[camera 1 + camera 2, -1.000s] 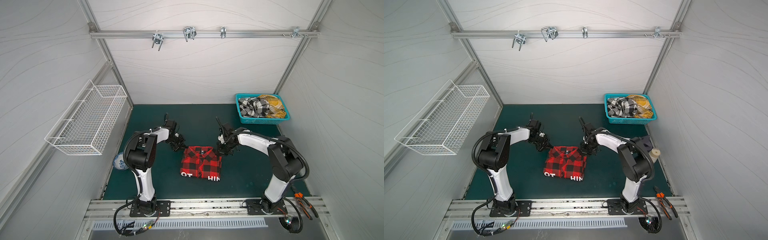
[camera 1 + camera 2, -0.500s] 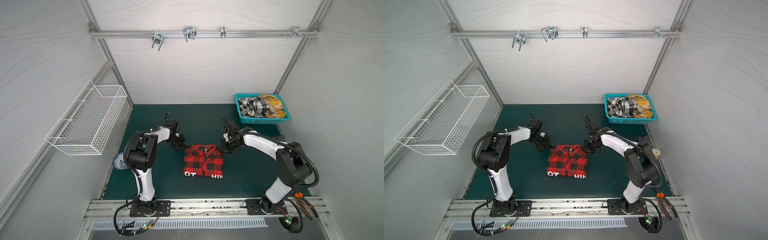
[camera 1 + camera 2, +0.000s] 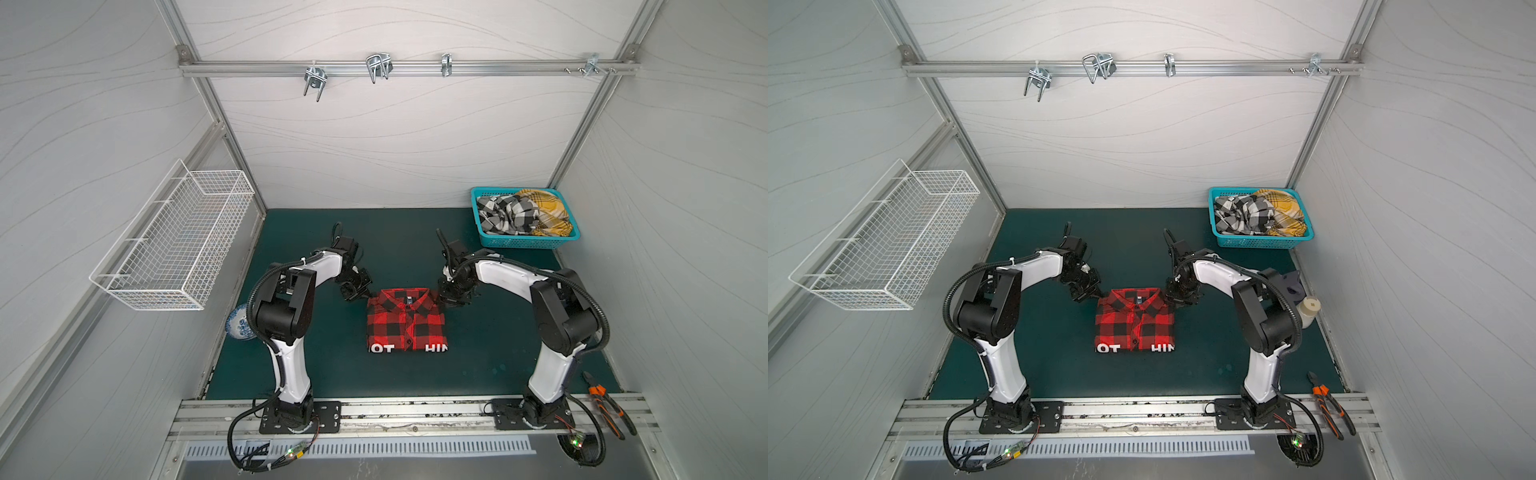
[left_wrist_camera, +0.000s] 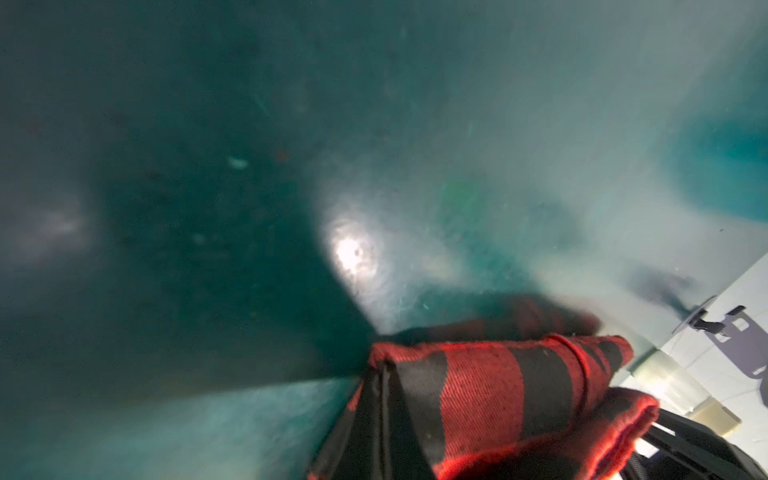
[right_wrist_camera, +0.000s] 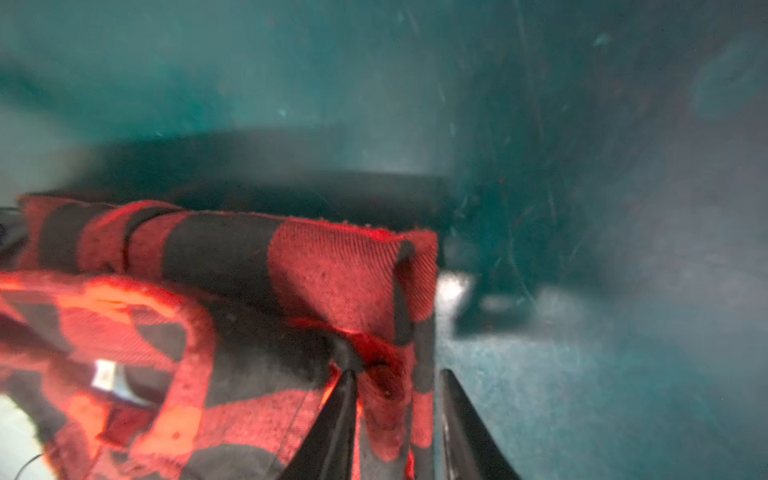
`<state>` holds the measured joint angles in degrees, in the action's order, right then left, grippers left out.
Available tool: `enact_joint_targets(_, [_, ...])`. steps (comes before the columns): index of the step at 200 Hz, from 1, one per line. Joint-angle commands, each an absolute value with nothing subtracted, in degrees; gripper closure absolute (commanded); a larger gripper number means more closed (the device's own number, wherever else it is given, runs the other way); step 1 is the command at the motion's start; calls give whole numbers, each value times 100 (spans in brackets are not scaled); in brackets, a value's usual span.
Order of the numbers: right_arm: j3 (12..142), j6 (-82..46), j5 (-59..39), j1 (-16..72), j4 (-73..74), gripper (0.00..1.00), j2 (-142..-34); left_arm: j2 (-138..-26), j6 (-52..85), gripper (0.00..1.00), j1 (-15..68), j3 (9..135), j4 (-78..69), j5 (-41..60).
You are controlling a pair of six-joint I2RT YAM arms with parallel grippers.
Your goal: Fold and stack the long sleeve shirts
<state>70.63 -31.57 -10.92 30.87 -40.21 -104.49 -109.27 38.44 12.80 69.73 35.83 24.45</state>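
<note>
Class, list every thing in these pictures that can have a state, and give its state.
red-and-black shirt: folded, lying flat on the mat
black-and-white shirt: crumpled in the teal basket
mustard plaid shirt: crumpled in the same basket
teal basket: upright, holding both
left gripper: at the red-and-black shirt's collar-end corner, open or shut unclear
right gripper: jaws apart around the other collar-end corner

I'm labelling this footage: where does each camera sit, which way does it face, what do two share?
Top view: high above the arm bases, looking down toward the back wall; both arms, red plaid shirt, teal basket.
Top view: beside it, same aim; both arms.
Left wrist: on the left arm, facing the mat; left pincer finger at shirt corner.
Right wrist: on the right arm; right pincer astride a shirt fold.
All share the shirt.
</note>
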Motion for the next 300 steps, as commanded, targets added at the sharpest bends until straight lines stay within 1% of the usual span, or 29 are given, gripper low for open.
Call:
enact_joint_targets(1, [7333, -2989, -665, 3254, -4671, 59, -9779, -10096, 3876, 80, 1255, 7238, 4041, 2174])
enact_joint_targets(15, [7466, -2990, -531, 3305, -5002, 55, -9463, -9571, 3988, 76, 1259, 7169, 4248, 1982])
enact_joint_targets(30, [7536, -3014, -574, 3351, -5252, 52, -9221, -9110, 4103, 76, 1258, 6913, 4383, 1881])
enact_joint_targets(36, [7520, -3051, -583, 3414, -5302, 51, -9122, -8947, 4154, 77, 1258, 6776, 4375, 1912])
enact_joint_targets(49, [7391, -3159, -590, 3610, -5300, 51, -8891, -8656, 4317, 82, 1312, 6388, 4137, 2210])
enact_joint_targets(57, [7289, -3250, -610, 3745, -5257, 53, -8774, -8556, 4446, 84, 1400, 6153, 3948, 2410])
enact_joint_targets(69, [7114, -3433, -684, 3904, -5151, 60, -8657, -8571, 4571, 87, 1597, 5973, 3776, 2615])
enact_joint_targets(80, [6917, -3597, -798, 4002, -4981, 65, -8596, -8693, 4655, 88, 1806, 5927, 3646, 2679])
enact_joint_targets(101, [6563, -3824, -925, 4092, -4668, 72, -8664, -9052, 4794, 91, 2011, 5869, 3305, 2834])
enact_joint_targets(123, [6231, -3868, -986, 4080, -4307, 75, -8929, -9524, 4762, 94, 2016, 5946, 3206, 2718])
enact_joint_targets(146, [5988, -3840, -1041, 3948, -3935, 81, -9387, -10084, 4621, 98, 2004, 6217, 3299, 2393])
enact_joint_targets(157, [5871, -3823, -1133, 3867, -3729, 81, -9569, -10341, 4581, 100, 1966, 6334, 3292, 2338])
enact_joint_targets(182, [5807, -3713, -1093, 3754, -3595, 84, -9931, -10720, 4571, 100, 1907, 6498, 3193, 2394])
enact_joint_targets(205, [5898, -3622, -994, 3650, -3729, 84, -9890, -10757, 4568, 100, 1905, 6630, 3216, 2540])
enact_joint_targets(218, [6041, -3537, -890, 3650, -3962, 84, -9707, -10507, 4589, 95, 1907, 6662, 3281, 2588])
enact_joint_targets(229, [6190, -3499, -763, 3691, -4178, 84, -9473, -10168, 4604, 89, 1907, 6653, 3390, 2550])
enact_joint_targets(242, [6424, -3476, -575, 3793, -4523, 83, -9198, -9743, 4588, 82, 1908, 6686, 3654, 2389])
enact_joint_targets(253, [6633, -3474, -445, 3938, -4802, 80, -9012, -9421, 4516, 78, 1907, 6674, 3931, 2231])
enact_joint_targets(268, [6813, -3558, -380, 4193, -5037, 77, -8837, -9048, 4457, 77, 1907, 6560, 4255, 2128])
enact_joint_targets(279, [6847, -3678, -452, 4418, -5075, 76, -8721, -8755, 4514, 77, 1924, 6328, 4249, 2241])
enact_joint_targets(294, [6746, -3894, -594, 4667, -4976, 75, -8607, -8412, 4675, 82, 1985, 5869, 4043, 2477])
enact_joint_targets(300, [6668, -3986, -686, 4722, -4903, 75, -8587, -8308, 4750, 83, 2016, 5675, 3911, 2567])
